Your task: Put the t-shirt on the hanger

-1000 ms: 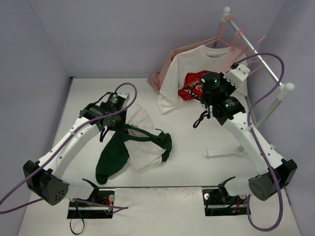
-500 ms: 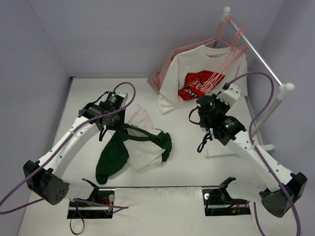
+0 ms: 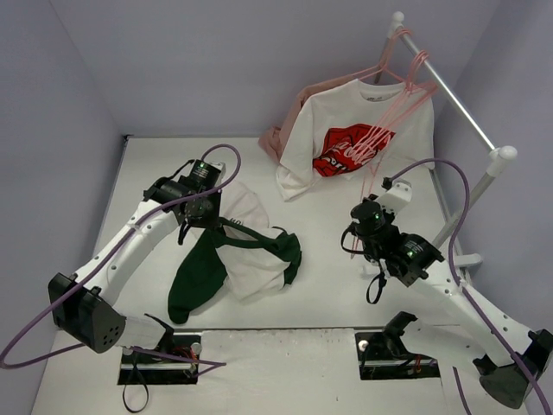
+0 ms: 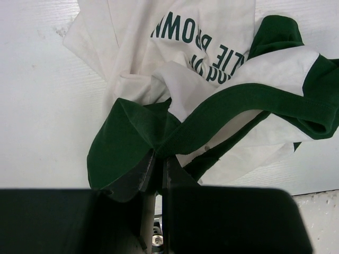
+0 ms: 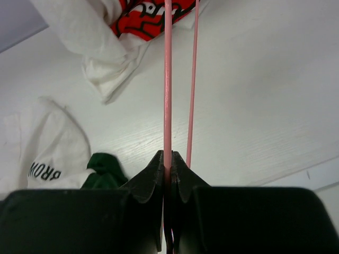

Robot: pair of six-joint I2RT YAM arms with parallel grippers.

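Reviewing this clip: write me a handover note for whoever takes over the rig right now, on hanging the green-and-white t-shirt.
Left hand: shut on a dark green fold of the t-shirt, which lies crumpled on the table.
Right hand: shut on a thin bar of the pink hanger, held over the table to the right of the t-shirt.
Done: both things gripped.
Left: bring the hanger to the t-shirt, work it inside, seat the shoulders.

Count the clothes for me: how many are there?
3. A green-and-white t-shirt heaped on the table; a white t-shirt with a red logo hanging on the rack; a pink garment behind it. More could be hidden.
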